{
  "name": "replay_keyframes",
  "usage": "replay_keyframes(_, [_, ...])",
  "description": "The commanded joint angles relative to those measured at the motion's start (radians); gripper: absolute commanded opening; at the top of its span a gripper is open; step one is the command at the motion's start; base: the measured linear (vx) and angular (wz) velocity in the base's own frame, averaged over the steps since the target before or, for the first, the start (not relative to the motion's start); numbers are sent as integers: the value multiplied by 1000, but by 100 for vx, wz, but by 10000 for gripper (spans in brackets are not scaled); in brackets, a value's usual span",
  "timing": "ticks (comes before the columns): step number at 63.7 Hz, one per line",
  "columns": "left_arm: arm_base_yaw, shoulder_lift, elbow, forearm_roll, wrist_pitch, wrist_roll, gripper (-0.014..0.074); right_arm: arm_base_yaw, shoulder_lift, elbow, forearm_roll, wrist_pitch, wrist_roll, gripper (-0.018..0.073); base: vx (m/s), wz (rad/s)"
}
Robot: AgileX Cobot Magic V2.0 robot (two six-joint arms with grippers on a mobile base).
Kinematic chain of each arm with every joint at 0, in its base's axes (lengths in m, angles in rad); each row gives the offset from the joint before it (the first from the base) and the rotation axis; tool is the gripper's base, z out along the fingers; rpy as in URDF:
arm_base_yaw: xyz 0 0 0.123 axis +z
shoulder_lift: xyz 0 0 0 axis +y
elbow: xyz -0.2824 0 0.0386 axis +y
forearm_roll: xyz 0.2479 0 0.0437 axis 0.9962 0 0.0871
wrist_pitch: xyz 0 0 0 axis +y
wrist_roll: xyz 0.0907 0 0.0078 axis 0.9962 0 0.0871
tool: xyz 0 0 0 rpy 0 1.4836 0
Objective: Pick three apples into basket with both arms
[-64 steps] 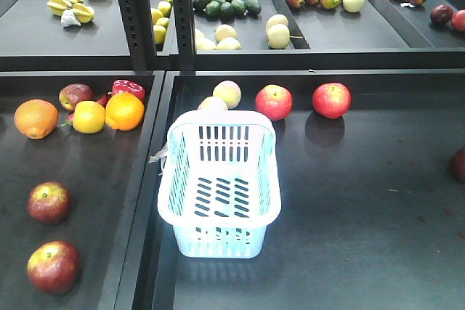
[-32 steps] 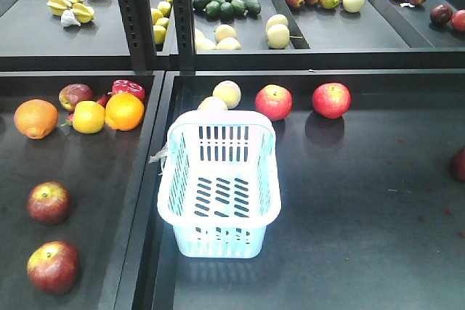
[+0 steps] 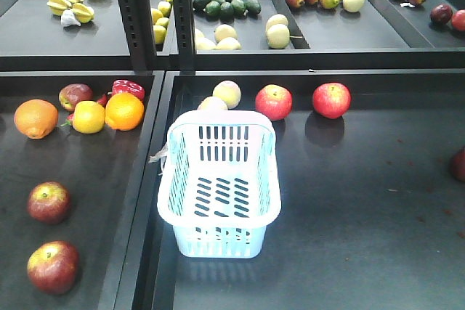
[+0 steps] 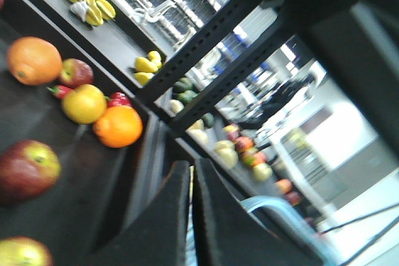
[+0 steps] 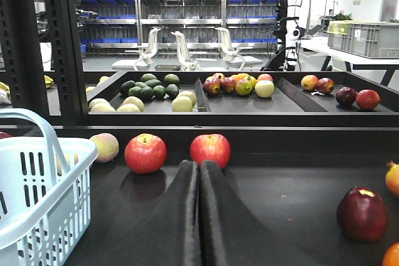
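The basket stands empty with its mouth up and its long side running straight away from the robot. Just behind its far right corner lies the inner apple, and the outer apple sits further right along the same back wall.

The right gripper has its jaws pressed together with nothing between them. It points past the basket's right side, almost straight at the outer apple, with the inner apple a little to the left of that line, toward the basket. This arm looks the nearer one to that pair.

Left of the basket, in the neighbouring tray, lie the far dark apple and the near dark apple, well apart from the oranges further back. The left gripper is narrowed to a thin slit and holds nothing. It aims along the basket's left side, so both dark apples lie to the left of its line and on this arm's side.

All four apples rest with the stem dimple turned upward. Being round, they have no long axis to line up with, so the approach probably turns only on direction. Each gripper must spread its jaws before closing on fruit.
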Motion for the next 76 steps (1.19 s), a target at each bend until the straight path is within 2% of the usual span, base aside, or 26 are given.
replay_keyframes(1, [-2, -4, 12, -156, -97, -72, -7, -5, -11, 15, -6, -69, -2, -4, 0, 0])
replay_keyframes(7, [-2, -4, 12, -383, -141, -195, -7, -5, -11, 15, -6, -69, -2, -4, 0, 0])
replay_keyframes(11, [-3, -4, 9, -521, -150, -233, -7, -5, -11, 15, -6, -69, -2, -4, 0, 0])
replay_keyframes(14, [-6, -4, -4, -556, -142, -229, -7, -5, -11, 15, -6, -69, -2, -4, 0, 0])
replay_keyframes(23, [-16, -4, -109, -551, -76, -134, -7, -5, -11, 15, -6, -69, -2, -4, 0, 0])
replay_keyframes(31, [-17, -4, -241, -551, -77, 61, -7, -5, -11, 15, -6, -69, -2, -4, 0, 0])
replay_keyframes(35, [-17, -4, -306, -551, -72, 200, -7, -5, -11, 15, -6, -69, -2, -4, 0, 0])
replay_keyframes(39, [-17, 1, -366, -552, -60, 305, -7, -5, -11, 15, -6, -69, -2, -4, 0, 0])
replay_keyframes(44, [-17, 26, -435, -554, -1, 452, -7, -5, -11, 15, -6, -69, -2, -4, 0, 0])
replay_keyframes(57, [-17, 163, -593, -555, 216, 750, -6, -5, -11, 15, -6, -69, -2, -4, 0, 0])
replay_keyframes(64, [-17, 267, -677, -557, 321, 948, 0, -5, -11, 15, -6, -69, -2, -4, 0, 0])
replay_keyframes(76, [-17, 454, -785, -645, 413, 1306, 68, -5, -11, 15, -6, -69, -2, -4, 0, 0])
